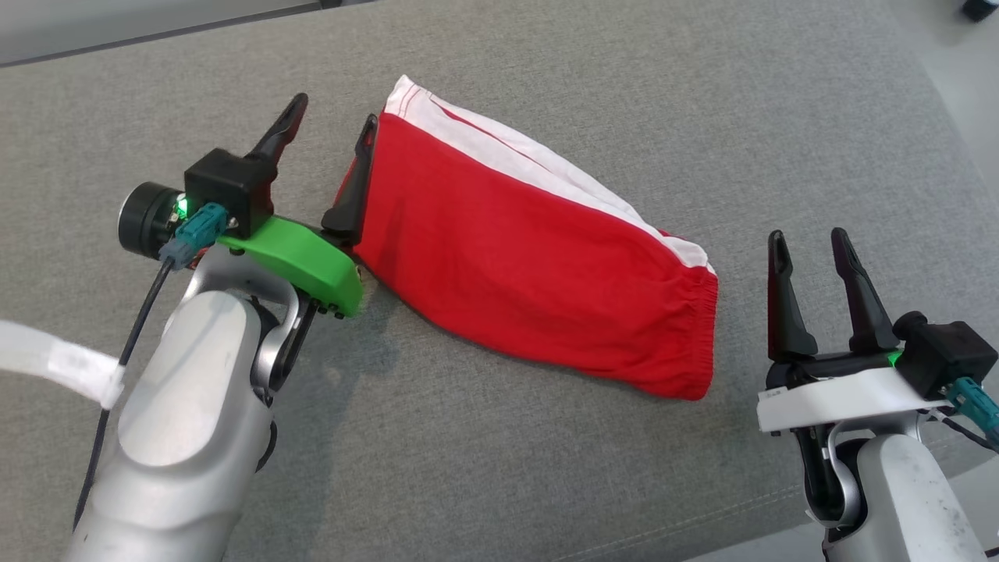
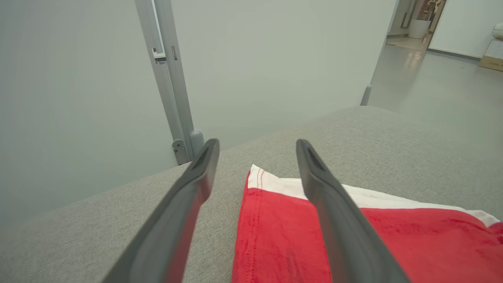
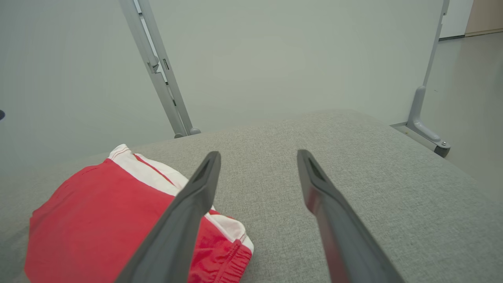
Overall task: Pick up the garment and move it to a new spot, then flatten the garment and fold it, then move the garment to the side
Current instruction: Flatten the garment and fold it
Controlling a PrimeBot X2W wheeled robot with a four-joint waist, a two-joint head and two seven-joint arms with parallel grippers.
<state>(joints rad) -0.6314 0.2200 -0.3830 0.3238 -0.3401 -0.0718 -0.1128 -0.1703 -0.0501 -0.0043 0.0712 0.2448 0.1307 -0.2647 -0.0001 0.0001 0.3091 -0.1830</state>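
Two grippers, both spread wide and holding nothing. The red shorts (image 1: 531,257) lie slantwise in the middle of the grey cushion (image 1: 546,453), looking folded in half, with a white stripe (image 1: 546,168) along the far edge.

My left gripper (image 1: 332,112) sits at the hem (image 1: 373,195) end of the shorts. One finger runs right along that edge, over the cloth as the left wrist view has it, and the other stands off the shorts over bare cushion. I can't tell whether the inner finger is pressing the cloth or floating just above it. My right gripper (image 1: 807,236) waits just beside the elastic waistband (image 1: 698,336) end, apart from the shorts.

I judge the fold is done and the shift to the side is what remains, so the risk is undoing the fold:
- If I close the left fingers from here, they may pinch only the top layer, which would peel open on the lift.
- Pushing the inner finger sideways could bunch the hem instead of getting under it.
- Lifting from the hem end alone would let the heavier waistband end sag and drag on the rough cushion, twisting the stack.
- The right gripper is off the shorts, so it needs to reach the waistband before closing or it will grab nothing.
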